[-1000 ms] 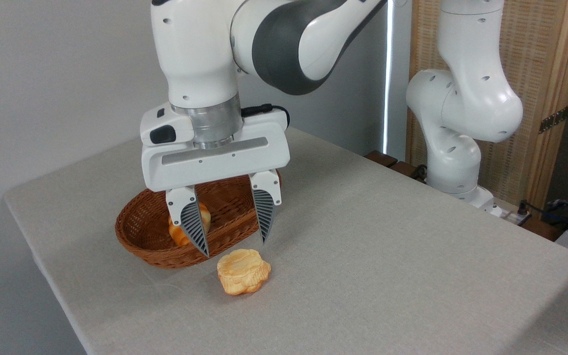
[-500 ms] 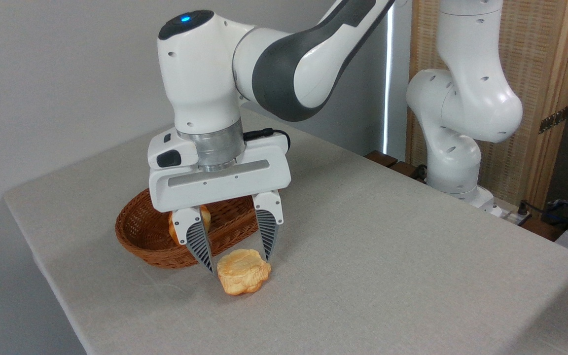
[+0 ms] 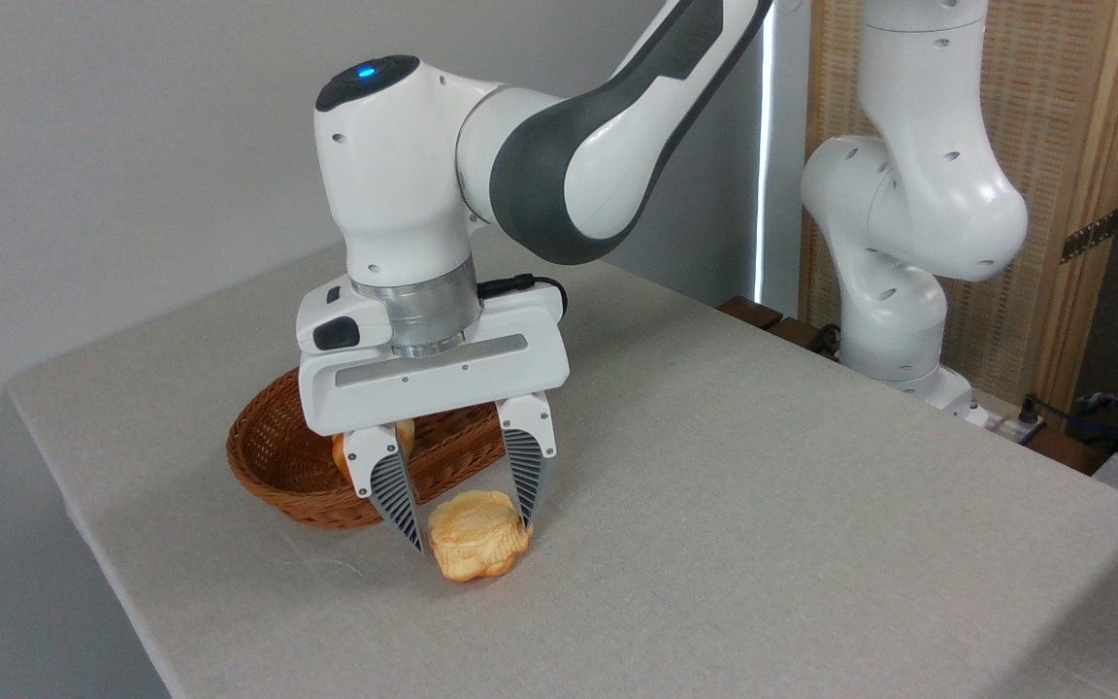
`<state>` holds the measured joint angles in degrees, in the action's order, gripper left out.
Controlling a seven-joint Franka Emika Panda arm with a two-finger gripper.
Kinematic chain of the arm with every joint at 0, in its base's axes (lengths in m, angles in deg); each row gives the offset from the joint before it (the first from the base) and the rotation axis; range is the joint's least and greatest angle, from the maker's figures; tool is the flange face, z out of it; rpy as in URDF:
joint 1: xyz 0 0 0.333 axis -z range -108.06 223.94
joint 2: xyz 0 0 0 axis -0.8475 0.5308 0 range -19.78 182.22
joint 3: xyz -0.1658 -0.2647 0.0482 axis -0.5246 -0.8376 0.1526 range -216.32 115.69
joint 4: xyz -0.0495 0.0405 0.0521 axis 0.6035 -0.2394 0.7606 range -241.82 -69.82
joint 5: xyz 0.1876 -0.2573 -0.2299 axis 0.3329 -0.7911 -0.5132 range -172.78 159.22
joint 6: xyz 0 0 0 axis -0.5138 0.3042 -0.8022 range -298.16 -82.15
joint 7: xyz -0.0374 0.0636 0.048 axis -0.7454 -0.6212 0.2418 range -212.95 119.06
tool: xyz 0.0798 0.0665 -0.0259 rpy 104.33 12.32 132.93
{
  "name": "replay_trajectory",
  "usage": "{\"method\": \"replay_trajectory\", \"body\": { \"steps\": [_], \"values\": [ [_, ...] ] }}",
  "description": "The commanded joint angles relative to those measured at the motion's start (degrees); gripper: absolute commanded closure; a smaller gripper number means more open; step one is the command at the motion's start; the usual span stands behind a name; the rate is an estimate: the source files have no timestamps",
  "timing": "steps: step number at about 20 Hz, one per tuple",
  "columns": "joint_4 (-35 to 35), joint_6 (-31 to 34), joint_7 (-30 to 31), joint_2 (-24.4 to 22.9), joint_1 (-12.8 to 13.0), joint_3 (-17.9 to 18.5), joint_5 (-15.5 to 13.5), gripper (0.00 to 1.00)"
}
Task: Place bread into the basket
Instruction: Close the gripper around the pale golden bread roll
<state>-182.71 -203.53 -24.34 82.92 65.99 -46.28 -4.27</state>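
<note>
The bread (image 3: 475, 542), a thick pale golden pastry with a lobed edge, lies on the grey table just in front of the basket (image 3: 278, 466). The basket is an oval reddish-brown wicker one, partly hidden behind the gripper body. My gripper (image 3: 470, 537) is lowered around the bread with its ribbed fingers (image 3: 394, 490) open, one on each side of the pastry; the finger on the right of the picture overlaps the pastry's edge. A second, orange-brown bun (image 3: 341, 449) sits inside the basket, mostly hidden behind the finger on the left of the picture.
The table (image 3: 714, 485) is covered in grey cloth, with its left edge close beyond the basket. The arm's white base (image 3: 894, 291) stands at the back right beside a wooden screen. Cables and dark items lie off the table at far right.
The gripper has come down from above the basket's front rim until its open fingers straddle the bread. The bread and the basket have stayed where they were.
</note>
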Motion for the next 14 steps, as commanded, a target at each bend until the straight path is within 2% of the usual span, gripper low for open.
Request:
{"method": "replay_trajectory", "body": {
  "steps": [1, 6, 8, 10, 14],
  "values": [
    [-1.41, -1.53, 1.31, -0.47, 0.30, 0.18, 1.36, 0.00],
    [-1.76, -1.70, 1.13, 0.06, 1.18, 0.09, 3.12, 0.01],
    [-1.85, -2.31, 0.87, 0.06, 1.26, 0.09, 4.08, 0.16],
    [-1.94, -2.84, 0.43, 0.15, 1.27, 0.09, 4.08, 0.36],
    [-1.94, -2.85, -0.18, 0.15, 1.27, 0.01, 4.08, 0.50]
  ]
}}
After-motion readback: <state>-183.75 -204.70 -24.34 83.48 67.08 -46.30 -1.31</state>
